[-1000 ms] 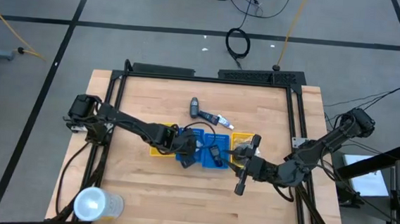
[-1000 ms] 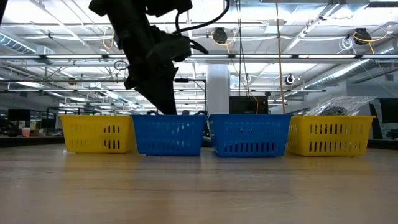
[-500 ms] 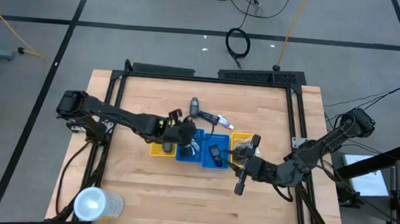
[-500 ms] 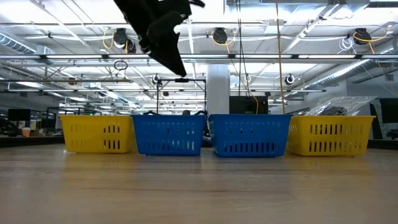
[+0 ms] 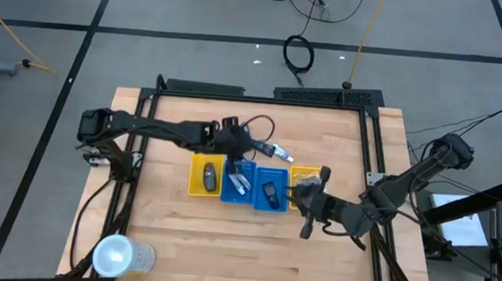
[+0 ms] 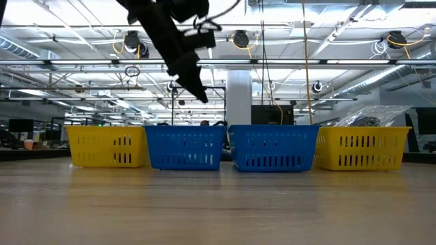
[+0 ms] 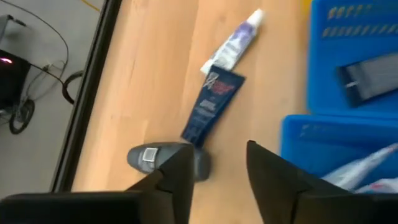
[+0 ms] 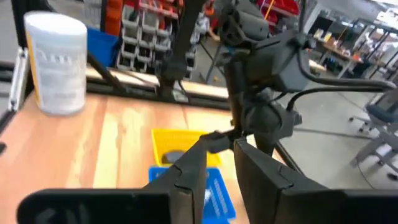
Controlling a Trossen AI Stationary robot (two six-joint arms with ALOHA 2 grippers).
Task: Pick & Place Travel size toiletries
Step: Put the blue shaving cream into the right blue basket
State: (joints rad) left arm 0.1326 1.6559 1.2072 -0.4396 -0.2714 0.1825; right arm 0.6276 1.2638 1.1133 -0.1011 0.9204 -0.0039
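1. Toiletries lie on the table just past my left gripper (image 7: 214, 168), fingers spread with nothing between: a grey bottle (image 7: 166, 160), then a dark blue tube (image 7: 213, 104), then a white tube (image 7: 234, 45).
2. My right gripper (image 8: 217, 163), fingers slightly apart, grips nothing beside the yellow tray (image 5: 304, 175).

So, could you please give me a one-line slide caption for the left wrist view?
Left gripper, fingers apart, hovers above a dark tube and a white tube lying on the wood beside blue trays.

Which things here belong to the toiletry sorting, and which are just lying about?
Job: white tube, dark tube, grey bottle on the table; dark item in yellow tray; white tubes and black item in blue trays.
Lying about: white tub, cable coil on the floor.
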